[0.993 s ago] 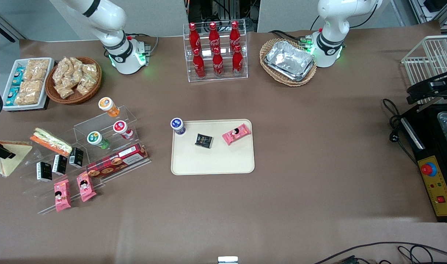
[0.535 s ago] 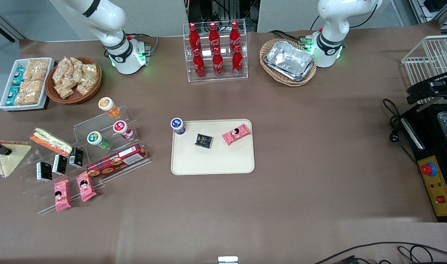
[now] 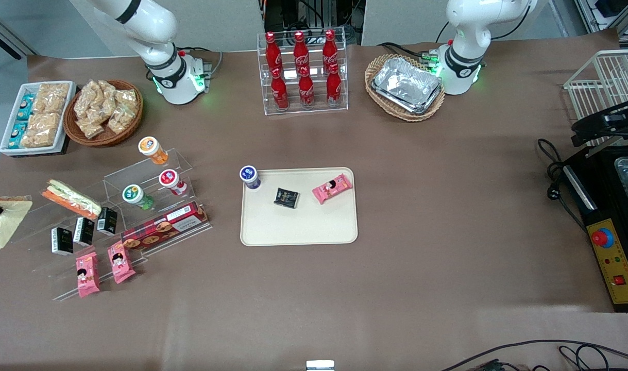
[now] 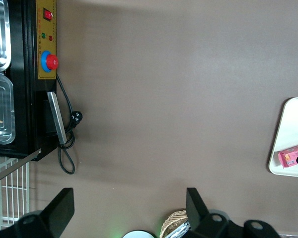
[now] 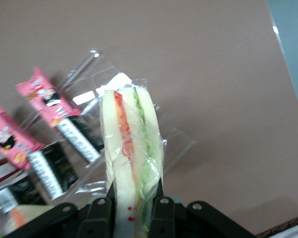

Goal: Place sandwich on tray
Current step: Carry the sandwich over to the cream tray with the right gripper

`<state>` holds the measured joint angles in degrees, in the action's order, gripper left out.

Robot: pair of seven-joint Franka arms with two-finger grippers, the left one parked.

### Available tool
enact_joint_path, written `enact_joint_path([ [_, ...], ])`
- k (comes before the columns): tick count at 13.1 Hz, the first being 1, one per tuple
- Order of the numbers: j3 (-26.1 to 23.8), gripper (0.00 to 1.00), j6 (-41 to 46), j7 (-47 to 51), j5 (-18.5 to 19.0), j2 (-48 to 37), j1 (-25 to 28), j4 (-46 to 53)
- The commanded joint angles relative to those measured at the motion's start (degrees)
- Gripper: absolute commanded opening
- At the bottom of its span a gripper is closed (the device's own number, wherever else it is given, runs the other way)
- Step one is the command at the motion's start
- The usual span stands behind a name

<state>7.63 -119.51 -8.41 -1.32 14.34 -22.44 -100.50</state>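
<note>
Sandwich [image 5: 131,148], pinched in the gripper [image 5: 134,203], has risen a little at the table's edge over the last second, well apart from the tray [image 3: 298,226].

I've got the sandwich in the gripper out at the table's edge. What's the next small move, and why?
Probably carry it toward the tray. The gripper is shut on the sandwich, which the right wrist view shows held clear of the table, and the tray sits mid-table with bare room nearer the front camera than its dark packet and pink packet.
</note>
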Motion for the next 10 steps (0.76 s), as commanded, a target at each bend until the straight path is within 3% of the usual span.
enact_joint_path([
  [1,-2.7,0.28,4.36,-13.87,-1.23,-0.8,1.69,3.19],
  [4,-6.64,0.29,8.93,-24.08,-1.23,-0.71,1.87,7.41],
  [7,-11.75,0.29,13.5,-24.64,1.92,-0.63,5.28,11.55],
  [10,-12.11,0.29,13.86,-24.03,2.29,-0.36,11.0,11.91],
])
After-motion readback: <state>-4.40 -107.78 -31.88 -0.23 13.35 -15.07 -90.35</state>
